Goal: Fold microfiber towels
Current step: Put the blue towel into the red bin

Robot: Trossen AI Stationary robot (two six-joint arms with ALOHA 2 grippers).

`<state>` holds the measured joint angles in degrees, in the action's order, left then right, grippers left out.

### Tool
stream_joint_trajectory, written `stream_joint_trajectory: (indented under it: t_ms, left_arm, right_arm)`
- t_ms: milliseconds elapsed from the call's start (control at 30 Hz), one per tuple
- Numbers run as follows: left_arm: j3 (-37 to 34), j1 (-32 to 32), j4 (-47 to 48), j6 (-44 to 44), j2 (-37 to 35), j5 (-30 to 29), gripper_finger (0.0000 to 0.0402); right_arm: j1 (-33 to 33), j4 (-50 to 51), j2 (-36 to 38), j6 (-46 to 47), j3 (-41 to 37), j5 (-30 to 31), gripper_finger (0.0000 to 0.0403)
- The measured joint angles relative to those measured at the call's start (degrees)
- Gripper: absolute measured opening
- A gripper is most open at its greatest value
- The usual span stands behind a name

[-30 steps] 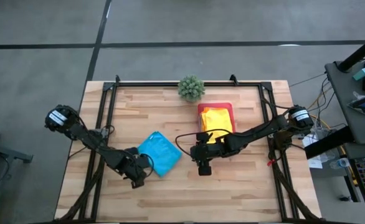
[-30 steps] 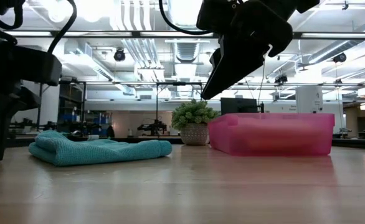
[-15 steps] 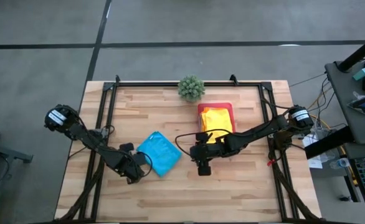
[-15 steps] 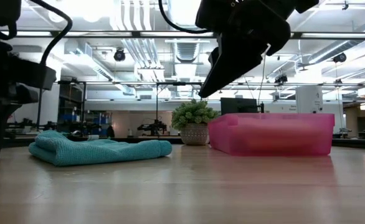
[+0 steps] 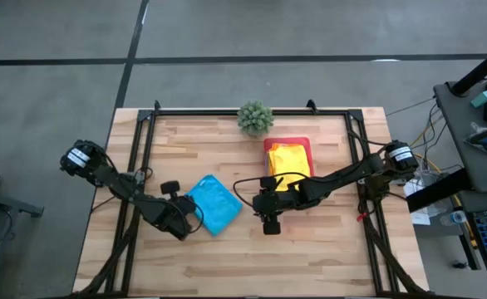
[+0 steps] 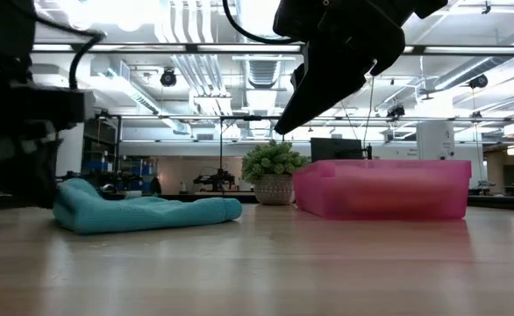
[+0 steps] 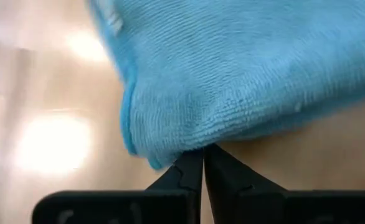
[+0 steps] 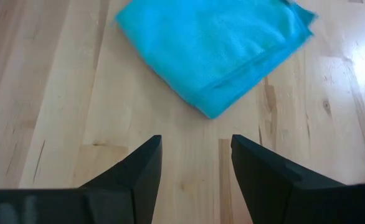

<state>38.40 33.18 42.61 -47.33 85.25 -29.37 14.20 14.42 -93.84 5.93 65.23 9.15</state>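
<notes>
My left end effector, fingers together, nudges the folded turquoise towel left of frame centre; next, turning it square on the table.

One camera looks straight down, one level across the desk; both wrist views face the turquoise towel.

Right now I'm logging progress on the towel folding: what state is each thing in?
Blue towel: folded, flat on the table.
Yellow towel: folded, in the pink tray.
Left gripper: shut, tips at the blue towel's edge.
Right gripper: open, empty, above bare table.
Plant: upright.
</notes>
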Motion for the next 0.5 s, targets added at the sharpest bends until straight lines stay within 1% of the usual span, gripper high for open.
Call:
stream_joint_trajectory:
  t_ms: [67,167,267,333,500]
  left_arm:
    - [-1.38,-1.45,-0.55,0.31,0.0,-2.78,0.0001]
    - [-3.54,-4.01,-2.13,1.17,0.0,-5.2,0.0001]
    - [-4.99,-6.88,-4.14,1.52,0.0,-10.09,0.0001]
    - [-5.56,-9.12,-5.51,3.23,0.0,-12.56,0.0001]
    - [-5.63,-14.32,-9.79,10.17,-0.02,-13.16,0.0001]
  right_arm:
    - [0.0,-0.03,0.0,-0.05,0.0,0.0,0.0183]
    - [0.0,-0.09,0.0,-0.27,0.0,0.0,0.0183]
    - [0.0,-0.2,0.0,-0.74,0.0,0.0,0.0183]
    - [0.0,-0.2,0.0,-0.73,0.0,0.0,0.0183]
    - [0.0,-0.2,0.0,-0.51,0.0,0.0,0.0183]
